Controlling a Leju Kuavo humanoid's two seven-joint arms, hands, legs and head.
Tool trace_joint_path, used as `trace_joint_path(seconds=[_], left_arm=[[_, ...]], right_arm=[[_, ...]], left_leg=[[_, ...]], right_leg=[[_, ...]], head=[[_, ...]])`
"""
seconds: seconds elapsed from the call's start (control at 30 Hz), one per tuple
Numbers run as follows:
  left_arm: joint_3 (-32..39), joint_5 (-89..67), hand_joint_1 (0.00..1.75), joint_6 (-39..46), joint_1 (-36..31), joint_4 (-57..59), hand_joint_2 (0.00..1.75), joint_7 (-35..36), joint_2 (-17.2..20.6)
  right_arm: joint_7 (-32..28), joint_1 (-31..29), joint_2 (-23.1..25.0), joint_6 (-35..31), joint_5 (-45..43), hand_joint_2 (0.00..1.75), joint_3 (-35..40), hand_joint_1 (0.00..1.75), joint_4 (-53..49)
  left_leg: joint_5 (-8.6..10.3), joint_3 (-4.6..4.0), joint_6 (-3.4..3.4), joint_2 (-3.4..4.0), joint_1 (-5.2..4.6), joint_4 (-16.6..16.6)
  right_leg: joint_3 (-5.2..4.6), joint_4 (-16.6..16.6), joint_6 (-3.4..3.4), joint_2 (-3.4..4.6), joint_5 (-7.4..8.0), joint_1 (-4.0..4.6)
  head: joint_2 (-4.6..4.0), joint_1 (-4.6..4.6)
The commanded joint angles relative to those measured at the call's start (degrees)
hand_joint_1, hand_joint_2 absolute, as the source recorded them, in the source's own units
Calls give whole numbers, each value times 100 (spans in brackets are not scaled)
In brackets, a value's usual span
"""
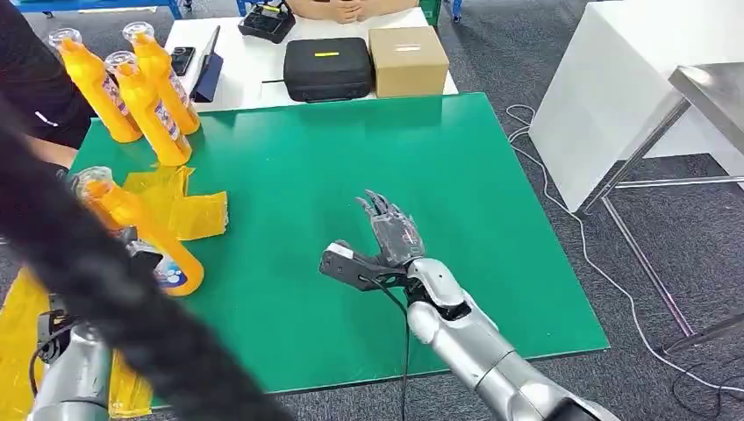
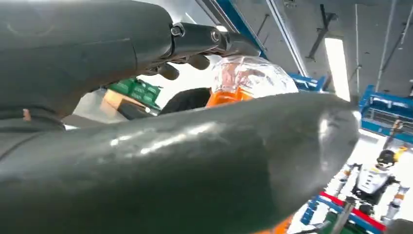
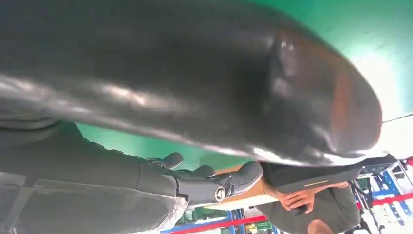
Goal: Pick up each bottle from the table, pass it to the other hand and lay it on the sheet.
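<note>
1. Bottle [image 1: 140, 237]: orange, tilted, gripped in my left hand [image 1: 132, 250] at nine o'clock on the bench [image 1: 351, 158].
2. My right hand [image 1: 382, 250]: spread, empty, mid-bench.
3. Step, by my reckoning: laying the bottle on the sheet. Next: move my left hand away.

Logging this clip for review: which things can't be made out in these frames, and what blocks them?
- Left robot hand: in the head view a blurred dark band hides its grip on the held bottle.
- Held bottle's body: in the left wrist view the thumb covers all but its clear cap and some orange.
- Yellow sheet: partly behind the bottle, cut off at the head view's left edge.
- Right robot hand: can be made out; right wrist view shows its spread, empty fingers.
</note>
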Motion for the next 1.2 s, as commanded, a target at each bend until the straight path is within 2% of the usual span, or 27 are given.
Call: trace_joint_path(seconds=[0.03, 0.33, 0.5, 0.73, 0.87, 1.1, 1.2], left_arm=[[378, -70, 0, -28, -343, 303, 0, 70, -86], [411, -173, 0, -28, -391, 299, 0, 110, -76], [513, -811, 0, -28, -823, 526, 0, 723, 225], [667, -1072, 0, -28, -1184, 413, 0, 736, 401], [654, -936, 0, -28, -1323, 187, 0, 508, 388], [706, 349, 0, -28, -1318, -438, 0, -365, 139], [571, 539, 0, -28, -1279, -618, 0, -397, 160]], right_arm=[[-1, -262, -72, 59, -26, 0, 177, 0, 318], [0, -254, -85, 89, -28, 0, 192, 0, 316], [10, -260, -24, 166, -41, 0, 242, 0, 333], [28, -312, 47, 272, -57, 0, 319, 0, 367], [41, -301, 53, 268, -88, 0, 328, 0, 353], [13, -215, -49, 171, -120, 0, 276, 0, 302], [18, -189, -62, 159, -114, 0, 264, 0, 266]], left_leg=[[-11, 17, -6, 0, 3, -1], [-8, 19, -6, -3, 1, -2], [-2, 0, -5, -3, 3, 2], [-9, 7, -8, 4, 6, 6], [-7, 6, -9, 0, 7, 5], [-3, 3, -7, -5, 6, 3], [-1, -1, -6, -6, 6, 3]], right_leg=[[19, -2, 1, -8, -11, 3], [20, -2, 2, -11, -10, 1], [1, 1, -1, -7, -3, 3], [7, 6, -1, -3, -9, 6], [8, 6, 0, -6, -9, 7], [9, 2, 2, -11, -7, 4], [3, 1, 0, -11, -5, 4]], head=[[0, -2], [0, 0], [0, -2], [0, 0], [2, -2], [0, 0], [0, 0]])
